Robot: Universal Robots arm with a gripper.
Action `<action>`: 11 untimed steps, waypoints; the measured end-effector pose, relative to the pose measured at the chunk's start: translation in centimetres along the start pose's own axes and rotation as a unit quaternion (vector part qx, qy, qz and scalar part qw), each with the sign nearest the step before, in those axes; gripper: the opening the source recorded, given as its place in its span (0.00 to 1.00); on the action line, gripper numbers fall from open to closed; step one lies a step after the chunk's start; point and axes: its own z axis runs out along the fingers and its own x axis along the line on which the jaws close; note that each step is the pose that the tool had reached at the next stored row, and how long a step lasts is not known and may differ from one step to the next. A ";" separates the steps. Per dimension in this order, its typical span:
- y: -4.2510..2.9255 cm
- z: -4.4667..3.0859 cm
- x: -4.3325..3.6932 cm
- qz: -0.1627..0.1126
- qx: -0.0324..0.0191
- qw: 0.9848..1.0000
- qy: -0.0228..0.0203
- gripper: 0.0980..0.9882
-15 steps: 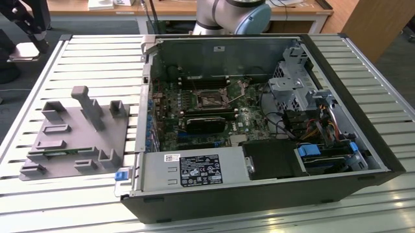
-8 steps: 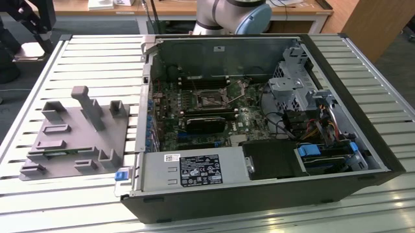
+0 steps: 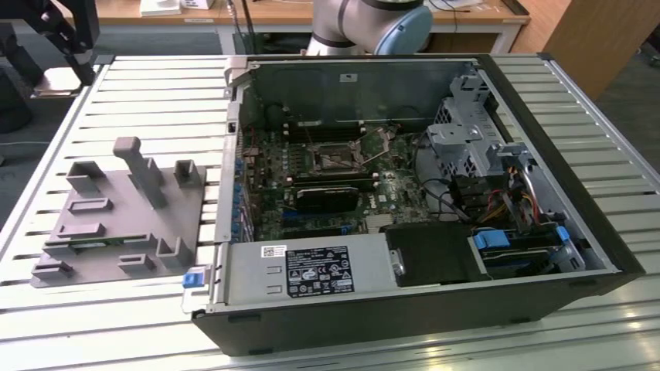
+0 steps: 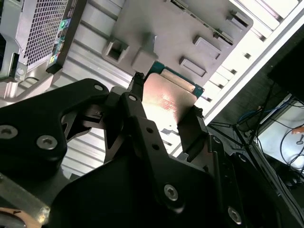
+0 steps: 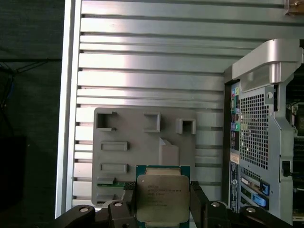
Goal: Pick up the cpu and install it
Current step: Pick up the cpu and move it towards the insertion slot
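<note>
Cpu [image 5: 160, 199] sits clamped by its edges in the gripper [image 4: 166, 97], over the grey fixture [image 3: 113, 224] at the exterior view's left. Such a thin edge hold may let it tilt or slip.

Open computer case [image 3: 413, 321] on the slatted table [image 3: 154, 85]

Part of my arm [image 3: 372, 23] rises past the table's far edge, behind the case, which lies on its side with its inside exposed. The circuit board [image 3: 273, 166] in it carries a square socket [image 3: 338, 158] with a metal frame, and a grey power supply [image 3: 304, 270] sits along the near wall. At the exterior view's left, a grey tray [image 3: 154, 224] with slots and posts lies just beside the case.
</note>
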 end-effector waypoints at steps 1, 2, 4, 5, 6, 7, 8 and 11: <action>0.00 0.00 -0.17 0.000 0.000 1.000 0.000 0.50; 0.00 -0.01 -0.33 0.000 0.000 1.000 0.000 0.50; -0.01 -0.01 -0.64 0.000 0.000 1.000 0.000 0.50; -0.01 0.00 -0.83 0.000 0.000 1.000 0.000 0.50; -0.02 0.00 -0.99 0.000 0.000 1.000 0.000 0.50; -0.02 0.00 -1.13 0.000 0.000 1.000 0.000 0.50; -0.02 0.01 -1.26 0.000 0.000 1.000 0.000 0.50; -0.03 0.01 -1.65 0.000 0.000 1.000 0.000 0.50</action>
